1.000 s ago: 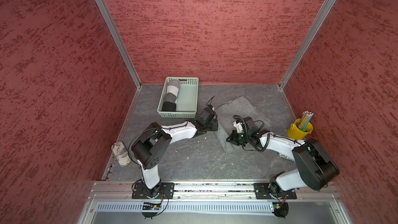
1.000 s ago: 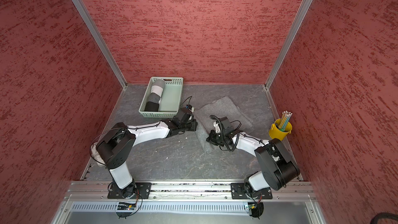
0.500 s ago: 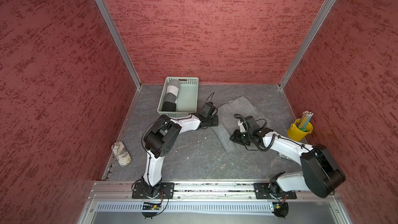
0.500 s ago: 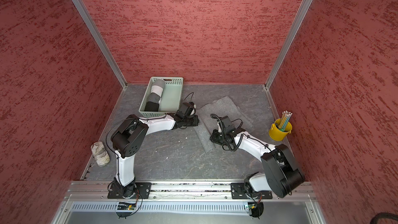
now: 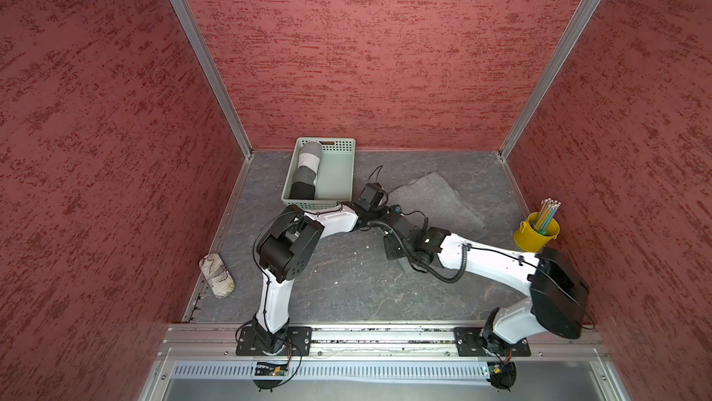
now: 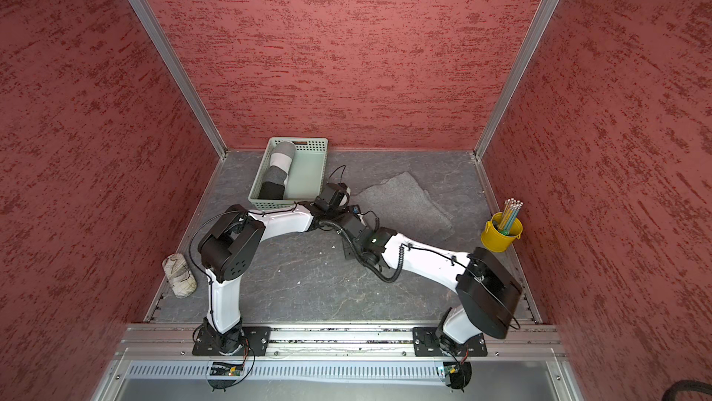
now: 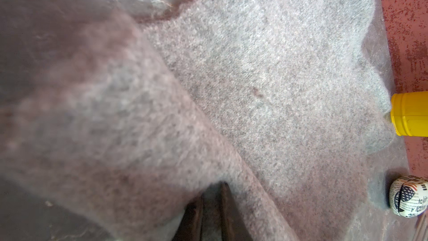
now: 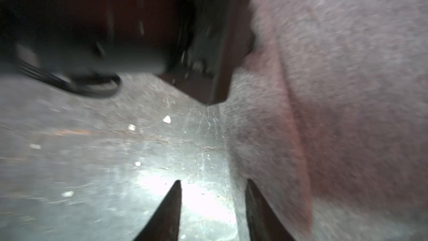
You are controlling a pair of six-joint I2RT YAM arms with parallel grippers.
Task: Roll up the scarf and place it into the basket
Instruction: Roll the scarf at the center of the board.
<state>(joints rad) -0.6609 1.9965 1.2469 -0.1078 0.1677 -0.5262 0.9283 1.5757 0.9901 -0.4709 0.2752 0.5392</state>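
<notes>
Scarf (image 5: 435, 202) beside basket (image 5: 334, 179); pencil bucket (image 5: 533, 239) nearby

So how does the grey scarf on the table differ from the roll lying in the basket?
The grey scarf lies spread mostly flat, with one edge raised. The roll is wound into a firm cylinder. The grey scarf is one plain colour, while the roll shows grey, white and black bands. The grey scarf lies on the table beside the basket, whereas the roll lies inside it. Both look like soft fabric.
</notes>
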